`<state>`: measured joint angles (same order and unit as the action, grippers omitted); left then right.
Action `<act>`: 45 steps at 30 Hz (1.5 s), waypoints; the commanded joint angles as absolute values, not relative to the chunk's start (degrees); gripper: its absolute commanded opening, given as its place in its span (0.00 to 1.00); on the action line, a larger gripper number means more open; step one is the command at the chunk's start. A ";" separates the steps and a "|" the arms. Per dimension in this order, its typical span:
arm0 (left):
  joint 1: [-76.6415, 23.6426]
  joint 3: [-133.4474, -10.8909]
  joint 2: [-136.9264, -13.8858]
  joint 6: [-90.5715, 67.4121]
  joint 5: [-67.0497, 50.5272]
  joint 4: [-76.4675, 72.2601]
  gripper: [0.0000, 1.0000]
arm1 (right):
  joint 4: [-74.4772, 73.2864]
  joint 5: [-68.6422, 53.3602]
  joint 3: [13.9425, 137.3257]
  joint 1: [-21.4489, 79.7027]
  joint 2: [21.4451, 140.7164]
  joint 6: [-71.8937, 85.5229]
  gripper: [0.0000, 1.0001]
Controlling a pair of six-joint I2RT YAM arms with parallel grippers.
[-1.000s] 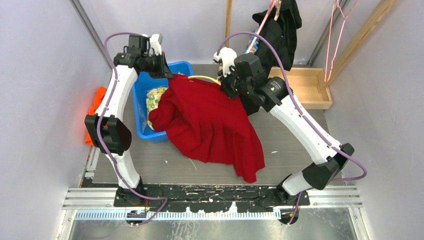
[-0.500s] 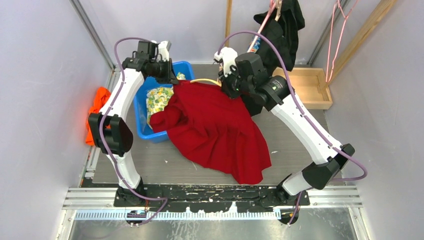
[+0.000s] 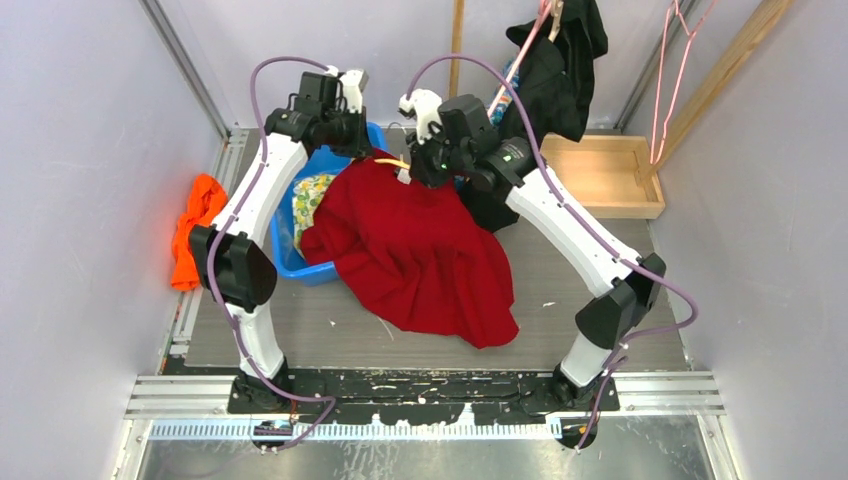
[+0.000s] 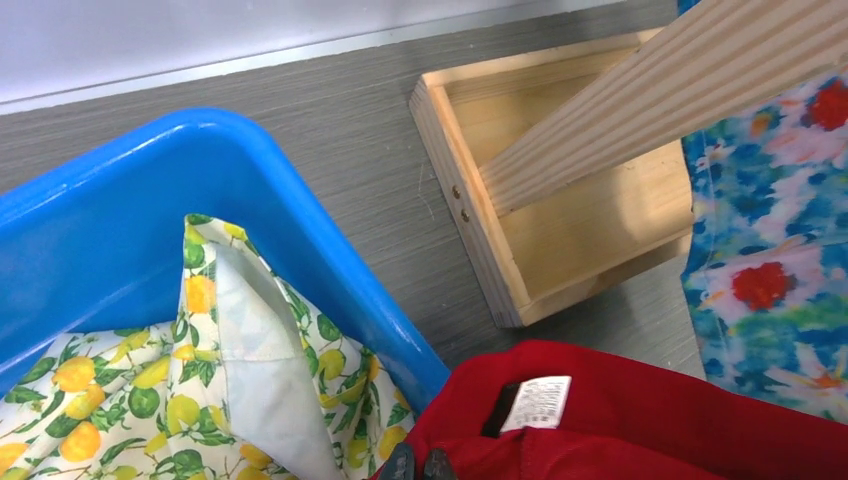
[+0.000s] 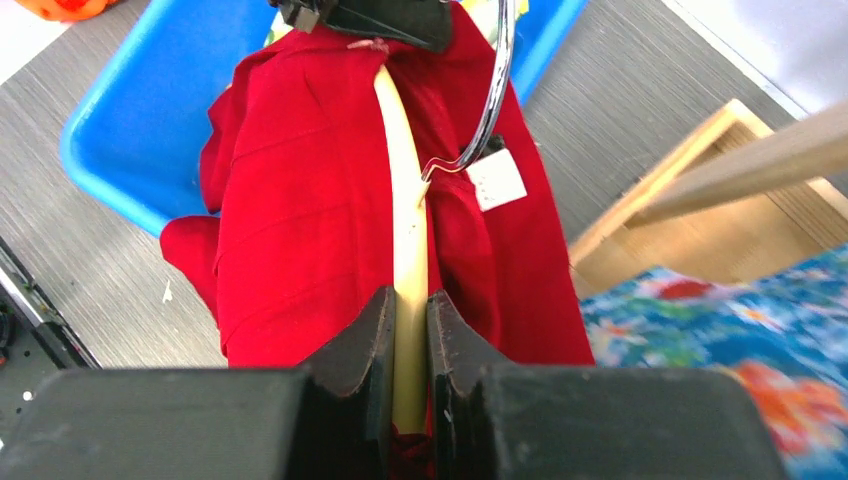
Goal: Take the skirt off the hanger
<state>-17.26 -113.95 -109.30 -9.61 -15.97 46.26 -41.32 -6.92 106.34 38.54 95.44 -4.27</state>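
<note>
Nearest to us, the view from above shows the red fabric skirt [image 3: 430, 260] spread on the grey bench [image 3: 320, 345]. Its left part hangs over the rim of the blue plastic bin [image 3: 298, 266]. An orange cloth [image 3: 190, 228] lies left of the bin, by the wall; the right wrist camera also shows a bit of it.

A little farther, the waist of the skirt is raised between the two arms. From above we cannot tell how the fingers stand there, but the wrist cameras show it. The right pincer [image 5: 408, 325] is closed firmly on the cream-coloured hanger with a metal hook [image 5: 405, 200]. The bar of the hanger runs along the waist, so the skirt is on the hanger. A white label [image 5: 497, 180] sits just beside the hook.

At the far end of the bar the left pincer [image 5: 365, 12] is on the red cloth. Its own camera shows its fingertips pressed together, gripping the waistband edge near the label. The same camera shows inside the bin a white fabric with lemon print [image 4: 150, 400].

To the right of the bin is a shallow wooden tray [image 4: 560, 220] with a slanted wooden post [image 4: 680, 90] in it, and a blue floral cloth [image 4: 770, 270] is at the right.

Farthest, only from above, we see a black garment [image 3: 560, 60] and a pink wire hanger [image 3: 672, 80] hanging near the back wall.
</note>
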 commanded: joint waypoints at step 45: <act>-8.69 -98.73 -107.29 -11.18 -16.89 39.79 0.00 | -34.55 7.12 108.64 37.84 79.29 -15.07 0.00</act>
